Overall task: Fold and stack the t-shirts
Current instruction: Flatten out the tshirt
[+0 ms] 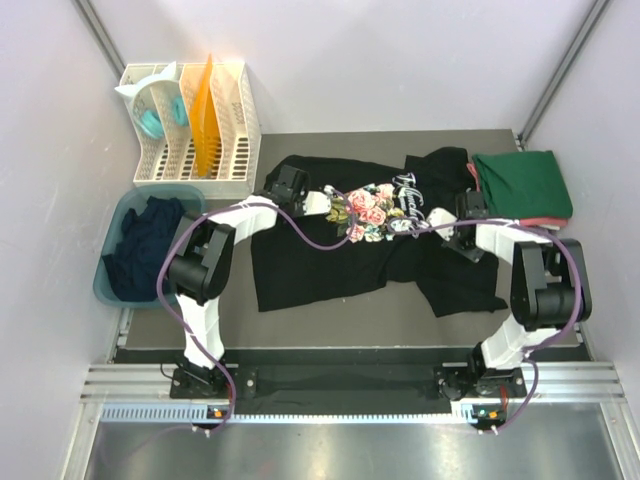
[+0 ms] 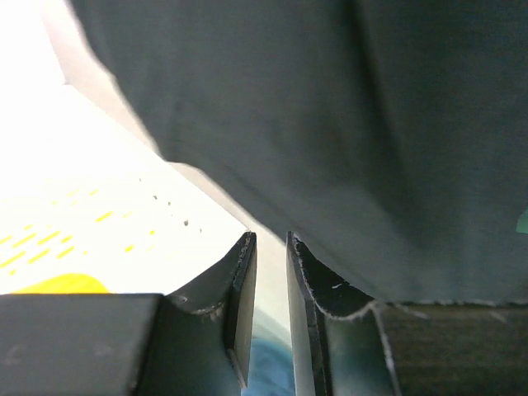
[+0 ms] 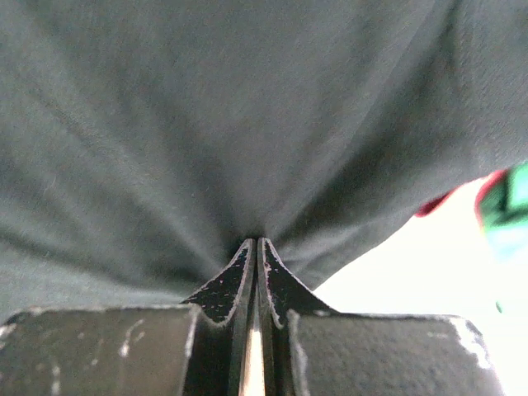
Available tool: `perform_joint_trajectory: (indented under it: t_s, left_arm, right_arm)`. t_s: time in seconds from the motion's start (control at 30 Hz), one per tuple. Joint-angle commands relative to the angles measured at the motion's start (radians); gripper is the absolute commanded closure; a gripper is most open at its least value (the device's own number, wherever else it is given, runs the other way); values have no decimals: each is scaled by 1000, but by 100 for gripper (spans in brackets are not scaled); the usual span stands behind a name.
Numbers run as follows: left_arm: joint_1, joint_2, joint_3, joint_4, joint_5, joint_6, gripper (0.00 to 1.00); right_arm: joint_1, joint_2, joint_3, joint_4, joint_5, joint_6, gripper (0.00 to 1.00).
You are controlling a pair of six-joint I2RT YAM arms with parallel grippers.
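Note:
A black t-shirt (image 1: 320, 265) with a floral chest print lies spread across the mat, partly crumpled on its right side. My left gripper (image 1: 283, 183) is at its back-left corner. In the left wrist view the jaws (image 2: 271, 238) stand a narrow gap apart with nothing between them, and the black cloth (image 2: 371, 124) hangs just past the right fingertip. My right gripper (image 1: 470, 205) is at the middle of the shirt's right part. The right wrist view shows that gripper (image 3: 257, 241) shut on a pinch of black cloth (image 3: 206, 124), which puckers toward the tips.
A folded dark green shirt (image 1: 525, 180) lies on a pinkish-red one at the back right. A teal-blue tub (image 1: 106, 285) at the left holds a dark navy shirt (image 1: 145, 245). A white slotted rack (image 1: 240, 150) stands at the back left. Bare mat (image 1: 330, 325) shows in front.

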Motion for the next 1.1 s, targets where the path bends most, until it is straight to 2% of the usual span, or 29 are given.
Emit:
perform_joint_trajectory:
  t_s: [0.0,0.3,0.53,0.67,0.9,0.97,1.0,1.07]
  left_arm:
    - [12,-46,48,85,-20,51,73]
    - [38,-9,86,173,-7,129,74]
    - [56,24,140,171,16,149,74]
    - [59,29,143,168,28,172,74]
    - [64,38,154,159,39,182,74]
    - [62,44,155,159,34,180,74]
    - [62,47,158,163,29,180,74]
    - [61,60,158,185,4,180,74]
  right_arm:
    - [-40,-33,-123,-176,32,22,100]
    - [-93,-172,-268,-259,127,18,100]
    - [-127,-307,-392,-334,194,-16,100]
    - [-136,-419,-432,-397,217,-53,100]
    - [-139,-525,-440,-502,221,-90,100]
    - [-138,-551,-407,-503,196,-93,89]
    - [-138,-559,-363,-505,182,-93,70]
    - [-138,-573,-308,-506,126,-93,58]
